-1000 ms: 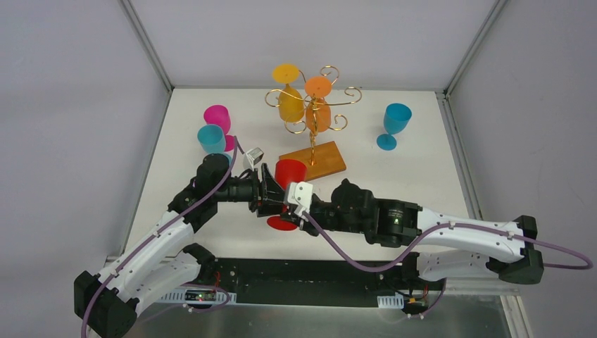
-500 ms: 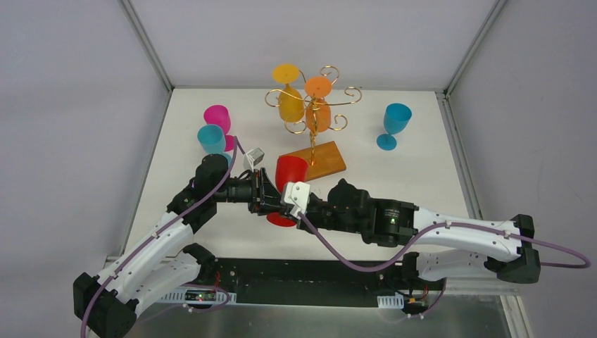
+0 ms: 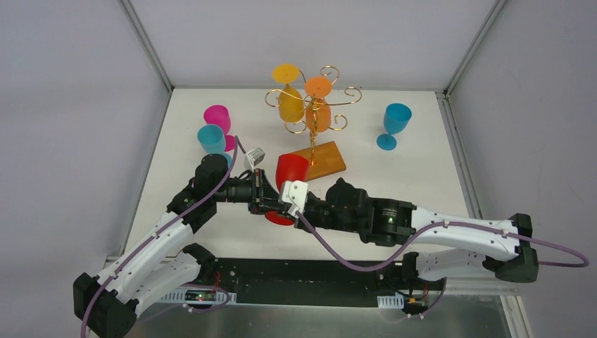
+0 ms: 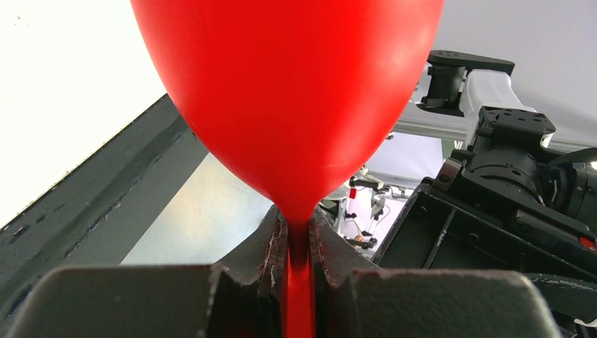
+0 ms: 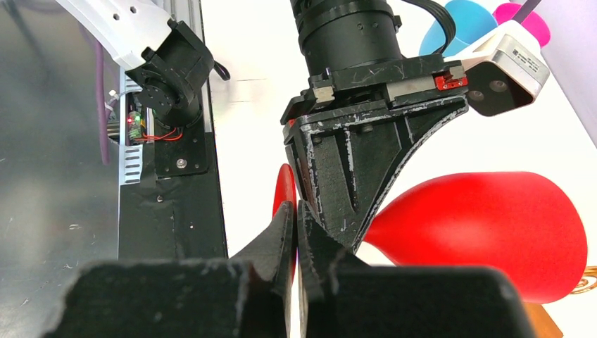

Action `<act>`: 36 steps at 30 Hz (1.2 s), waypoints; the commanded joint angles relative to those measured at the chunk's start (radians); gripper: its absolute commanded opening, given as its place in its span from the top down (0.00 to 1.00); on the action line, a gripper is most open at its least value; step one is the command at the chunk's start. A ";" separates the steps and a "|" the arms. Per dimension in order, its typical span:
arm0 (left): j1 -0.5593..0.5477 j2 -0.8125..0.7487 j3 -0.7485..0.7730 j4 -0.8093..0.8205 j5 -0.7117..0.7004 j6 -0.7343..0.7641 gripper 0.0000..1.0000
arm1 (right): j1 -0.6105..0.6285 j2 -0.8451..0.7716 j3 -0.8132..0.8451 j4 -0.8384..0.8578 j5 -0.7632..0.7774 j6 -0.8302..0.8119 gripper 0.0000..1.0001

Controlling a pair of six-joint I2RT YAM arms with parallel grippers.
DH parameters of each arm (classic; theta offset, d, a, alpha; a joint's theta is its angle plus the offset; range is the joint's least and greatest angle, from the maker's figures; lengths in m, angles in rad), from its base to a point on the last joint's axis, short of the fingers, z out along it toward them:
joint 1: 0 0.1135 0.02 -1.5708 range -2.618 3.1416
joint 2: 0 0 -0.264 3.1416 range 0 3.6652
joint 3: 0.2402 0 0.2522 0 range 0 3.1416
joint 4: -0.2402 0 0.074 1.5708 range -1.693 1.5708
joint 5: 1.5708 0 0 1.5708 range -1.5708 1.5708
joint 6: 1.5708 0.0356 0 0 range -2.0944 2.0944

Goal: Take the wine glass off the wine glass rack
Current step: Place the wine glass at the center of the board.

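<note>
While the left gripper point(image 4: 299, 243) pinches its stem and the right gripper point(image 5: 294, 222) its foot, the red glass point(image 3: 290, 171) lies tilted above the table point(image 3: 422, 176).
It is off the rack point(image 3: 312, 134), just before its wooden base; two orange glasses point(image 3: 291, 104) hang there.

White shells point(image 3: 158, 239), black joints point(image 3: 211, 172), purple cables point(image 3: 346, 265), scuffed black left pincer point(image 4: 299, 246).

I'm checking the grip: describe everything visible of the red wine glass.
The red wine glass looks like opaque glossy plastic: rounded bowl, thin stem, flat round foot. It is off the wine glass rack, tipped in front of its base, bowl toward the rack. The left gripper clamps the stem under the bowl; the right gripper seems to pinch the foot.
</note>
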 commanded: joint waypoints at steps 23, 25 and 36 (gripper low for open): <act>-0.012 -0.093 -0.027 0.049 0.209 0.182 1.00 | 0.002 -0.122 0.119 -0.157 0.283 0.276 0.44; -0.012 -0.115 -0.026 0.014 0.216 0.220 1.00 | -0.017 -0.124 0.142 -0.189 0.314 0.319 0.42; -0.012 -0.173 -0.042 -0.074 0.304 0.351 1.00 | -0.232 -0.158 0.233 -0.273 0.018 0.603 0.40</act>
